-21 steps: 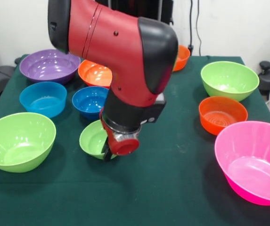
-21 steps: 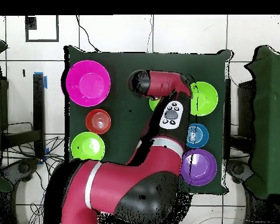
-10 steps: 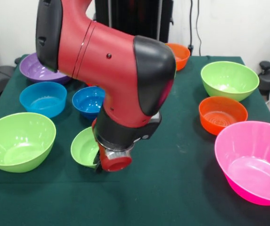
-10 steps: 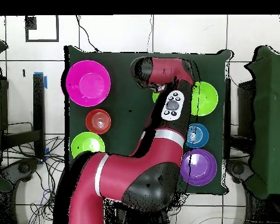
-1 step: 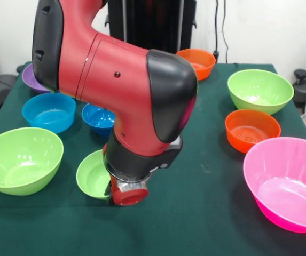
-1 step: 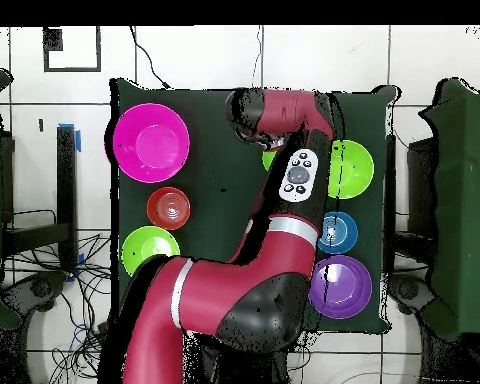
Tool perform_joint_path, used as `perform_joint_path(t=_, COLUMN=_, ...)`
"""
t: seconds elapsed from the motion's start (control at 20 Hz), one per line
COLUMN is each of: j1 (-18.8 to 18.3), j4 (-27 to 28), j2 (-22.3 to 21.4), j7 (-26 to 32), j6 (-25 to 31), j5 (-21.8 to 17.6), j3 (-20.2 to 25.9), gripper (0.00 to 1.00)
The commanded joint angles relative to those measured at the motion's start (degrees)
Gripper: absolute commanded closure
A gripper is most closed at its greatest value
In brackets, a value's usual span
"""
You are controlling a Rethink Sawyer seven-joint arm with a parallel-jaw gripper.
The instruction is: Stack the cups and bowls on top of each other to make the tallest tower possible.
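Comparing with a second ago in the front view, the arm (image 5: 126, 90) has swung further toward the table's (image 5: 195, 213) near edge and to the picture's left, and the small lime green bowl (image 5: 91, 175) at its wrist has gone with it, now sitting closer to the big lime green bowl (image 5: 20, 159) at the left edge. The gripper (image 5: 112, 193) is down at that small bowl's right rim, touching it or just beside it; the wrist hides the fingers, so I cannot tell whether they are spread or pinching the rim.

Going left to right, the big lime green bowl has not moved, nor has the light blue bowl (image 5: 49, 111) behind it. The purple bowl (image 5: 31, 77) near the far left corner, plainly seen a second ago, is now mostly hidden by the arm. The darker blue bowl (image 5: 97, 117) shows only partly, and the orange bowl that stood behind it is covered altogether. The orange bowl (image 5: 197, 61) at the far edge shows more than before.

On the right side nothing has shifted: a lime green bowl (image 5: 260, 89), an orange bowl (image 5: 251, 129) in front of it, and the pink bowl (image 5: 286, 181) at the near right corner.

No tower stands yet; every bowl sits alone.
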State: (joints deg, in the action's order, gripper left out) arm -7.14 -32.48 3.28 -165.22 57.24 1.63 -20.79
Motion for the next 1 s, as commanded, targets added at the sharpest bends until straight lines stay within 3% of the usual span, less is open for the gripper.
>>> perform_joint_path(t=0.05, j1=-0.63, j4=4.63, j2=6.27, j7=-6.58, j6=2.22, j5=2.51, j3=4.16, gripper=1.00)
perform_joint_path(t=0.2, j1=-0.47, j4=6.41, j2=7.56, j7=-8.98, j6=3.84, j5=3.81, j3=3.42, gripper=1.00)
perform_joint_path(t=0.5, j1=-1.11, j4=16.51, j2=14.10, j7=-15.64, j6=9.19, j5=8.19, j3=-0.30, gripper=1.00)
perform_joint_path(t=0.75, j1=-2.61, j4=24.88, j2=19.83, j7=-20.42, j6=13.30, j5=14.11, j3=-6.94, gripper=1.00)
perform_joint_path(t=1.0, j1=-3.66, j4=27.70, j2=22.57, j7=-21.74, j6=13.78, j5=21.31, j3=-12.89, gripper=1.00)
